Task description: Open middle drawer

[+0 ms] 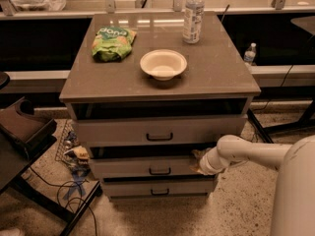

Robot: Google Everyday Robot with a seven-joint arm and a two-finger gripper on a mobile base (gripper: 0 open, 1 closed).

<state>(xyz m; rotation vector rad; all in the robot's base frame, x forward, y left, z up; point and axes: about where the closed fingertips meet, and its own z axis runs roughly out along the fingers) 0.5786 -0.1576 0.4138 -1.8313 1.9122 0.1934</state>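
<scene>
The middle drawer (142,167) is a shallow grey drawer with a small black bar handle (160,171), set between a taller top drawer (123,131) and a smaller bottom drawer (133,188). It stands out a little from the cabinet, with a dark gap above its front. My gripper (197,162) is at the end of the white arm (246,154) that comes in from the right. It sits at the right end of the middle drawer's front, at its top edge, to the right of the handle.
On the cabinet top (206,68) are a green snack bag (113,43), a white bowl (163,64) and a water bottle (193,14). A dark stand (24,132), cables and clutter (76,156) lie on the floor at left. A small bottle (250,53) stands behind right.
</scene>
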